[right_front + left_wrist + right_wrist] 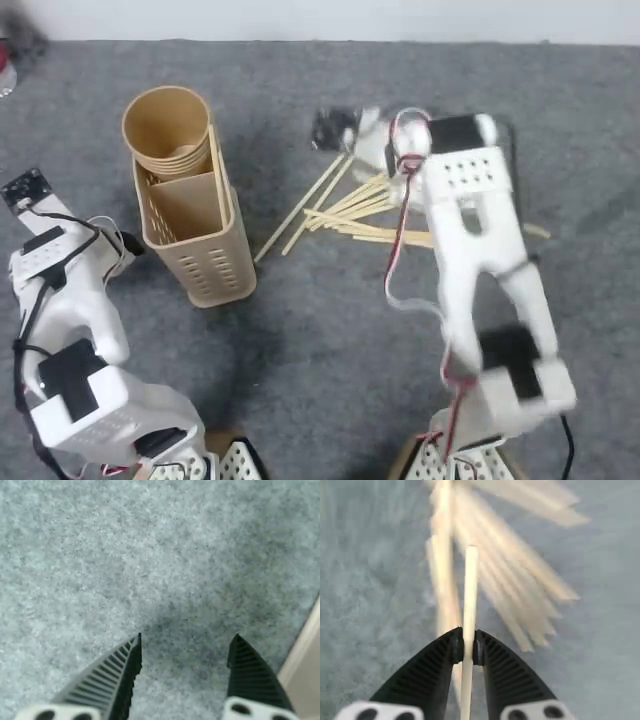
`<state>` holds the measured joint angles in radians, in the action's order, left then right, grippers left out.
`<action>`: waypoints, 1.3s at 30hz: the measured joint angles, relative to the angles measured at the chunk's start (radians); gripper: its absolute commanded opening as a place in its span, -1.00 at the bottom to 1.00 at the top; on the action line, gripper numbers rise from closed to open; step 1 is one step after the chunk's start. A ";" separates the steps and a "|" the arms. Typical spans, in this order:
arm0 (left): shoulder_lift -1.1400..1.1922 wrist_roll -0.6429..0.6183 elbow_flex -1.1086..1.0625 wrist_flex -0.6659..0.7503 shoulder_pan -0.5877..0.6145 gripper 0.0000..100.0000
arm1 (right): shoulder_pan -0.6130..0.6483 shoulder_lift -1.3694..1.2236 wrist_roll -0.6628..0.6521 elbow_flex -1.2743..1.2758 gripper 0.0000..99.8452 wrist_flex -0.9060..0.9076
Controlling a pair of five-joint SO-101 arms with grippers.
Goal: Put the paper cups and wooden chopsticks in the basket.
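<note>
Chopstick (470, 590): 1, wooden; judged light, stiff, smooth; best taken mid-shaft. Clamped by right gripper (468, 651), fingers closed on it. Left gripper (184, 647): spread wide, nothing held.

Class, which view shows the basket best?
The high view: the whole basket stands upright, cups stacked in one compartment. The left wrist view catches a beige sliver, probably its wall; the right wrist view faces chopsticks.
</note>
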<state>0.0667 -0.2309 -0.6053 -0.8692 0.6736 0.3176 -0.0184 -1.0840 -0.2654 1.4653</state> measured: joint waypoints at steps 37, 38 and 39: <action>0.000 0.000 0.000 -0.006 0.000 -0.48 | 0.542 0.068 1.030 0.109 -0.99 -0.982; 0.000 0.000 0.000 -0.006 0.000 -0.48 | 0.532 0.064 1.030 0.109 -0.99 -0.982; 0.000 0.000 0.000 -0.006 0.000 -0.48 | 0.525 0.064 1.030 0.109 -0.98 -0.982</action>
<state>0.0667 -0.2309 -0.6053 -0.8753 0.6736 0.8424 0.0460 -0.0545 -0.1565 0.4833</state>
